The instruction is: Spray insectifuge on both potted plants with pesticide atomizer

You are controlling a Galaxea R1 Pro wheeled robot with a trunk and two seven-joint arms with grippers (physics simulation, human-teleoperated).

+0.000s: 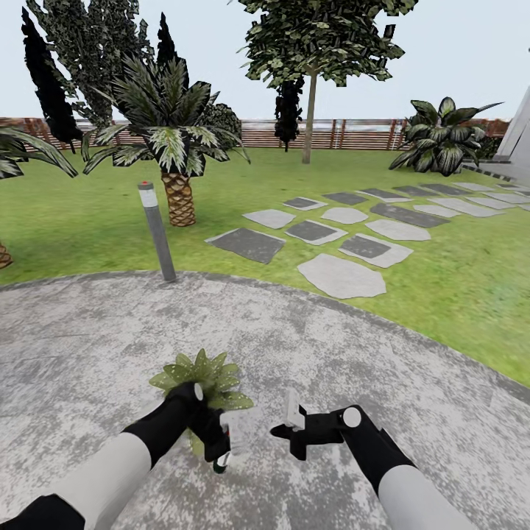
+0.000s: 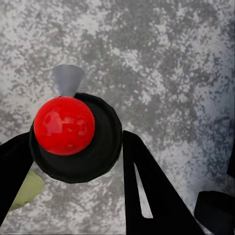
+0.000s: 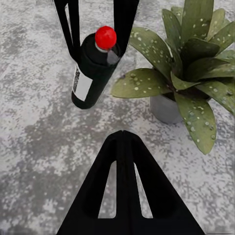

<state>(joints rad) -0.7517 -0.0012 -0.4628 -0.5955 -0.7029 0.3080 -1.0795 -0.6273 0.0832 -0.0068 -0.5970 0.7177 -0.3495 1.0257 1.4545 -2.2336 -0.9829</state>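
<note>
- Dark green pesticide atomizer [image 3: 92,68], a small bottle with white label and red top, sits clamped between the fingers of our left gripper [image 1: 218,434], just beside the leafy potted plant [image 1: 202,381] in its grey pot, so the spray can reach it.
- Pale specks of insectifuge [image 3: 196,54] already dot the leaves, though we judge the cover not full.
- Our right gripper [image 1: 291,427] holds nothing; its width we cannot tell.

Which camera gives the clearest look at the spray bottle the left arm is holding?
The right wrist view: it shows the pesticide atomizer from the side, dark body, white label and red top, hanging between the left gripper fingers beside the potted plant. The left wrist view looks straight down on its red top. The head view shows it small and partly hidden.
</note>
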